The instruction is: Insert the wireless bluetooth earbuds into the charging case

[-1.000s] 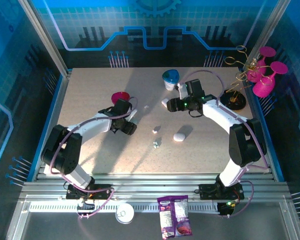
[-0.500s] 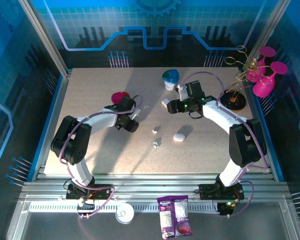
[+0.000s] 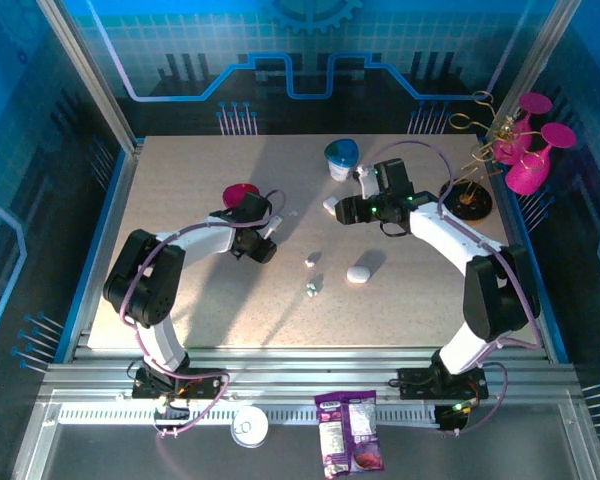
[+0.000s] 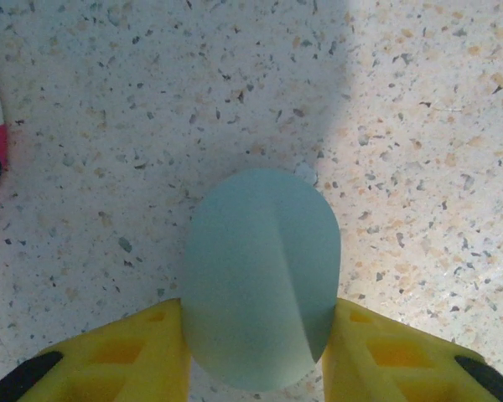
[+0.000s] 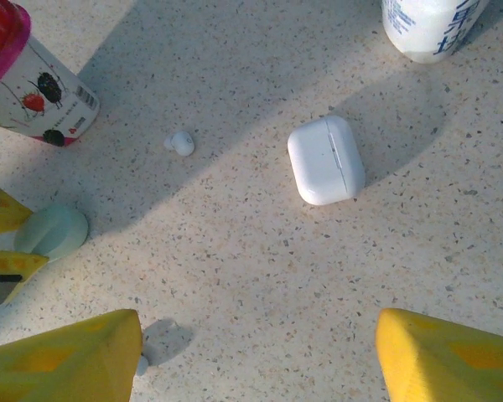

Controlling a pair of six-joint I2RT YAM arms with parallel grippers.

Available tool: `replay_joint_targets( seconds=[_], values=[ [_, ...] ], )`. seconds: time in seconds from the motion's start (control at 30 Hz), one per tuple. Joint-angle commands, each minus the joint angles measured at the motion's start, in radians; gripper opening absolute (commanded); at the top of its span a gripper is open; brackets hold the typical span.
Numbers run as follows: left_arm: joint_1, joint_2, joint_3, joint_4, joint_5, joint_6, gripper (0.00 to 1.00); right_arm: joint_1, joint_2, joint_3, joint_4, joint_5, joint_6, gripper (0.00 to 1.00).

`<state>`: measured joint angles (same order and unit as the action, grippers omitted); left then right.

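One shut green case in left jaws' grip; white case near gaping, empty right jaws

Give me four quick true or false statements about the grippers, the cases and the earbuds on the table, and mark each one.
1. The left gripper has the pale green case between its fingers. True.
2. The right gripper grips the white case. False: its jaws stand open and empty, and the case lies on the table ahead of it.
3. A loose earbud lies on the table between the pink-topped cup and the white case. True.
4. The white case's lid is flipped open. False: it is closed.
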<state>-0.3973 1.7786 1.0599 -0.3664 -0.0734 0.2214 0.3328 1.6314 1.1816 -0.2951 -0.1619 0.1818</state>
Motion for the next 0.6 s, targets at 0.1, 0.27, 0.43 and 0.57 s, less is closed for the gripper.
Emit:
replay_joint_targets(
  seconds=[0.1,0.27,0.43,0.57],
  values=[
    [0.009,0.039,0.016,0.000,-0.010,0.023,0.43,0.000,-0.075,-0.031,-0.013,-0.016,-0.004,0.74],
    [0.010,0.041,0.017,0.004,-0.006,0.019,0.41,-0.004,-0.090,-0.037,-0.018,-0.020,-0.007,0.74],
    [0.009,0.045,0.021,0.000,-0.006,0.021,0.34,-0.005,-0.102,-0.040,-0.019,-0.027,-0.005,0.74],
    [0.009,-0.001,0.006,0.002,0.007,0.022,0.32,-0.008,-0.133,-0.052,-0.019,-0.045,-0.010,0.74]
  ],
)
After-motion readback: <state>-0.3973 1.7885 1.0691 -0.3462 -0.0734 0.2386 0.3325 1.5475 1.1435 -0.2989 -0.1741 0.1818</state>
